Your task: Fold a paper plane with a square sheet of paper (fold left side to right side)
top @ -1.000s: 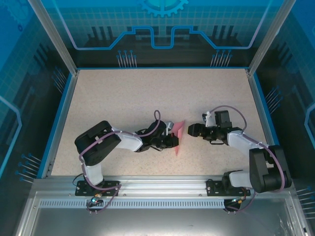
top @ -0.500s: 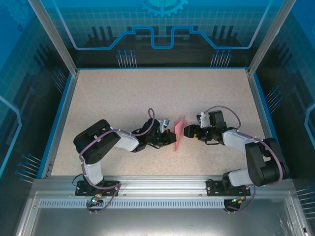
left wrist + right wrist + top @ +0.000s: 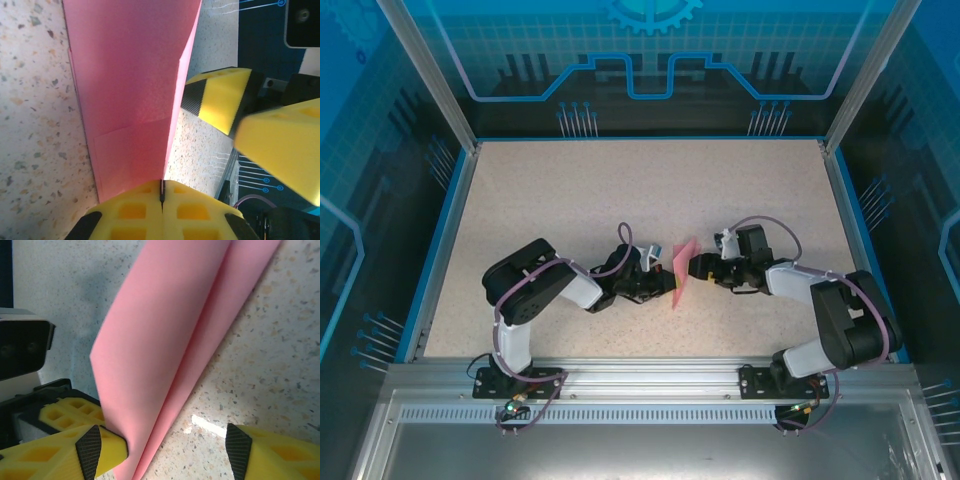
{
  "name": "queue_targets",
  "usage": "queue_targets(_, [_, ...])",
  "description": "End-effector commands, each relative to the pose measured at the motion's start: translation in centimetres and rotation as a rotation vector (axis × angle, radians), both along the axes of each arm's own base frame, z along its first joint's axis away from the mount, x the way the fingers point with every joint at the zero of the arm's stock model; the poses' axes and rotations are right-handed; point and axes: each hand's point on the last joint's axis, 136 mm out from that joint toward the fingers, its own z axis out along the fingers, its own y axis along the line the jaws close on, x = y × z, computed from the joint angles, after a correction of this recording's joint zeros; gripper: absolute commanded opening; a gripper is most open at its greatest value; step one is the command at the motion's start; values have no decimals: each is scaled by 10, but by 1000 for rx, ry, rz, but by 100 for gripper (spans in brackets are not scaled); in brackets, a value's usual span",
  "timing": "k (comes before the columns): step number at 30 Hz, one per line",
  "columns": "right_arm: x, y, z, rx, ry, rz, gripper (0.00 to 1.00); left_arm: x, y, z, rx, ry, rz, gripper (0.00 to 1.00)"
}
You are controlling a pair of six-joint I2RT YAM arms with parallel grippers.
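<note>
the left arm [image 3: 535, 290] and the right arm [image 3: 845, 325] look alike: bulky glossy black joint housings alternate with smooth white link shells. a thin grey-purple cable [image 3: 769, 221] runs along each arm and bows out in a loop near the wrist. each arm rises from a flat black base plate [image 3: 515, 381]. the left hand [image 3: 665, 287] and the right hand [image 3: 695, 268] are black-bodied, with bright yellow fingers [image 3: 140, 215] moulded in a grid of square recesses and edged with black, weave-textured corners.
</note>
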Motion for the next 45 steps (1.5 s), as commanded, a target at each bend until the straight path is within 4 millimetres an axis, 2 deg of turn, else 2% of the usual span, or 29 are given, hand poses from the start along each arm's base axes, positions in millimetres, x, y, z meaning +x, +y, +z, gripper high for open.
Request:
queue_targets(1, [12, 8, 4, 5, -9, -19, 68, 1, 2, 2, -26, -2, -4, 2])
queue_targets(14, [29, 19, -2, -20, 5, -49, 61, 0, 3, 0, -20, 2, -4, 2])
queue_targets(25, [18, 9, -34, -117, 138, -66, 59, 0, 4, 0, -1, -4, -11, 6])
queue_targets(31, [12, 8, -46, -138, 182, -59, 58, 1, 6, 7, 4, -16, -10, 13])
queue_targets(39, [12, 9, -46, -136, 181, -54, 58, 11, 15, 17, 10, -35, 7, 28])
queue_targets(45, [11, 8, -48, -140, 186, -54, 58, 22, 17, 16, 9, -30, 9, 38])
